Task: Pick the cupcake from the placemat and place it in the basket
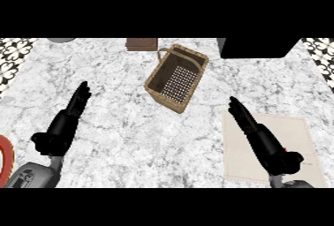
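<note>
A brown wicker basket (pixel 176 78) with a handle lies at an angle on the marble counter, at the middle back. A beige placemat (pixel 297 137) lies at the right front. I see only a red sliver of the cupcake beside my right hand; the part of the mat under my right arm is hidden. My right hand (pixel 257 132) stretches over the placemat's left part, its fingers straight and pointing toward the basket, holding nothing. My left hand (pixel 65 123) is at the left, open, fingers straight and pointing up the counter, well left of the basket.
A small brown box (pixel 141 44) stands behind the basket. A large black block (pixel 257 47) sits at the back right and a grey round object (pixel 62 39) at the back left. A red-orange rim (pixel 5 159) shows at the left edge.
</note>
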Tool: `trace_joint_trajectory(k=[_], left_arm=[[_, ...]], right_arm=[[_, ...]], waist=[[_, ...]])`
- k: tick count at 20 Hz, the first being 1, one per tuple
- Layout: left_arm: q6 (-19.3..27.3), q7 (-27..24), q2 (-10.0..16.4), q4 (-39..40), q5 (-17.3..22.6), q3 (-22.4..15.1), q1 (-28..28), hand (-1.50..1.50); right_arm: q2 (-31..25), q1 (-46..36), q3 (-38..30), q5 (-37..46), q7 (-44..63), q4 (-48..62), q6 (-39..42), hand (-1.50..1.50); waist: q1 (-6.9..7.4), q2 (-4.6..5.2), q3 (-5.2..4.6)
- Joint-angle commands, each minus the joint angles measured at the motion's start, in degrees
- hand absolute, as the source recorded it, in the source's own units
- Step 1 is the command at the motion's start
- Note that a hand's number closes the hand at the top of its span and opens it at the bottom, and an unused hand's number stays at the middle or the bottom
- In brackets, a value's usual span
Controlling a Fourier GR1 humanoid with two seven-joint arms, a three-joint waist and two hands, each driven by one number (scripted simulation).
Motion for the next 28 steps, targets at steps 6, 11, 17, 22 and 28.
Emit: trace_joint_trajectory(k=[6, 11, 17, 22, 28], left_arm=[[8.3, 1.0, -3.8, -4.2, 3.6, 7.1, 3.8, 0.00], [7.3, 4.8, -5.5, -11.8, 4.0, 3.3, 6.0, 0.00], [7.5, 4.2, -5.6, -10.7, 3.8, 4.1, 6.4, 0.00], [6.5, 4.9, -3.7, -12.3, 4.7, 5.5, 7.3, 0.00], [8.3, 3.5, -6.2, -14.0, 2.8, 2.9, 9.1, 0.00]], right_arm=[[-3.9, 14.5, -19.9, -1.6, -15.2, -12.6, -11.0, 1.50], [6.1, 21.8, -1.4, 21.9, -23.1, -12.4, -22.7, -1.50], [9.7, 29.0, -6.1, 33.5, -7.3, -20.1, -39.6, -1.50], [5.3, 38.7, -14.3, 44.8, 7.2, -25.5, -41.2, -1.50], [-4.1, 53.5, -17.2, 51.7, 21.4, -38.2, -25.3, -1.50]], waist=[[-4.38, -1.28, -0.74], [0.18, 0.01, -0.78], [-1.08, 0.10, -1.13], [-1.18, 0.53, -1.56], [-0.45, 0.86, -1.62]])
